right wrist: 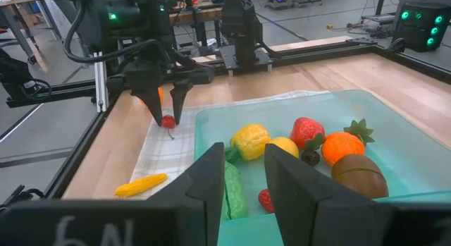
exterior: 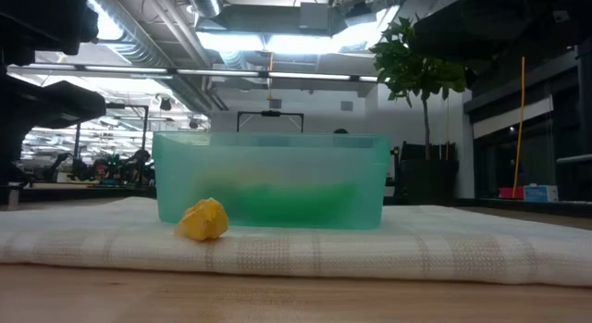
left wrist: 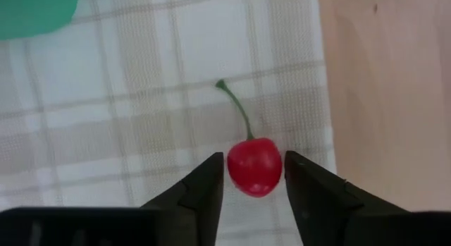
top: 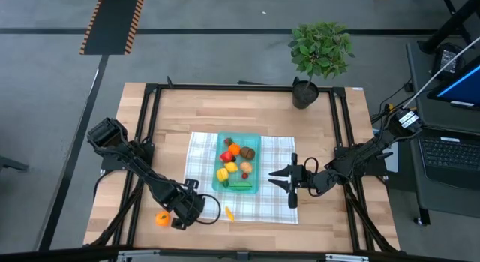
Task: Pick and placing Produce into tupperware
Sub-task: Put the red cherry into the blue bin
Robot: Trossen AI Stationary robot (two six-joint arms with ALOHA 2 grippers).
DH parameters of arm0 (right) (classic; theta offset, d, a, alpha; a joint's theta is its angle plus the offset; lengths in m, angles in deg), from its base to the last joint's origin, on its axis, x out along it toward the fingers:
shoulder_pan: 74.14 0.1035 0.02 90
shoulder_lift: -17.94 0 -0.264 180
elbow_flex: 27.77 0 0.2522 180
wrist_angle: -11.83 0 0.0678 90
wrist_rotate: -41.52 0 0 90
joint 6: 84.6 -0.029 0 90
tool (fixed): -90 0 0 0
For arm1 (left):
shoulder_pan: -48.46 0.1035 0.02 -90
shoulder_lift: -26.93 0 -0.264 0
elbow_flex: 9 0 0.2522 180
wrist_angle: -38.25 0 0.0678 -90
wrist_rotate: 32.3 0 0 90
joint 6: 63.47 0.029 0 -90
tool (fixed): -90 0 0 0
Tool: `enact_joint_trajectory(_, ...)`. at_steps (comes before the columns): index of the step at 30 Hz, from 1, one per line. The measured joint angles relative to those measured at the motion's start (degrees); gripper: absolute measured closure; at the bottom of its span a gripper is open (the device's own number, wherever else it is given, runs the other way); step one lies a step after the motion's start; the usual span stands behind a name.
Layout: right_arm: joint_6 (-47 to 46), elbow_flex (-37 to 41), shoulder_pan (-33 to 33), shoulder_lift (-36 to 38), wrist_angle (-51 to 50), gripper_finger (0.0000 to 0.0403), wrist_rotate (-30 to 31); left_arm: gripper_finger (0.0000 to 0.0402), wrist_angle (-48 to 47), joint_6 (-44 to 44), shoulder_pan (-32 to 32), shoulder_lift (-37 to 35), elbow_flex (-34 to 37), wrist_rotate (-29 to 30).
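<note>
Red cherry [left wrist: 254, 166] between left tool [left wrist: 254, 177] fingers, contact unclear; right tool [right wrist: 244, 177] spread

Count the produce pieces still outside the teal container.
3: a small red cherry on the checked cloth between the left gripper's open fingers, a yellow piece on the cloth's front edge, an orange piece on the wooden table. None seem hidden.

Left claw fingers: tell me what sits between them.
A red cherry with a green stem sits between the left claw's open fingers, over the checked cloth, in the left wrist view.
</note>
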Motion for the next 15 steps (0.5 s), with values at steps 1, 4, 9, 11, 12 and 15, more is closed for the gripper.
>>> enact_joint_trajectory(1,0.0,0.0,0.0,0.0,0.0,0.0299,0.0,0.0266,0.4,0.0,0.0,0.0,0.0,0.0)
enact_joint_trajectory(4,0.0,0.0,0.0,0.0,0.0,0.0299,0.0,0.0283,1.7,0.0,0.0,0.0,0.0,-0.1)
enact_joint_trajectory(9,0.0,0.0,0.0,0.0,0.0,0.0298,0.0,0.0293,1.6,0.0,0.0,0.0,0.0,-0.1)
enact_joint_trajectory(11,0.0,0.0,0.0,0.0,0.0,0.0299,0.0,0.0291,1.6,0.0,0.0,0.0,0.0,-0.1)
enact_joint_trajectory(12,0.0,0.0,0.0,0.0,0.0,0.0299,0.0,0.0289,1.6,0.0,0.0,0.0,0.0,-0.1)
enact_joint_trajectory(15,0.0,0.0,0.0,0.0,0.0,0.0299,0.0,0.0288,1.6,0.0,0.0,0.0,0.0,-0.1)
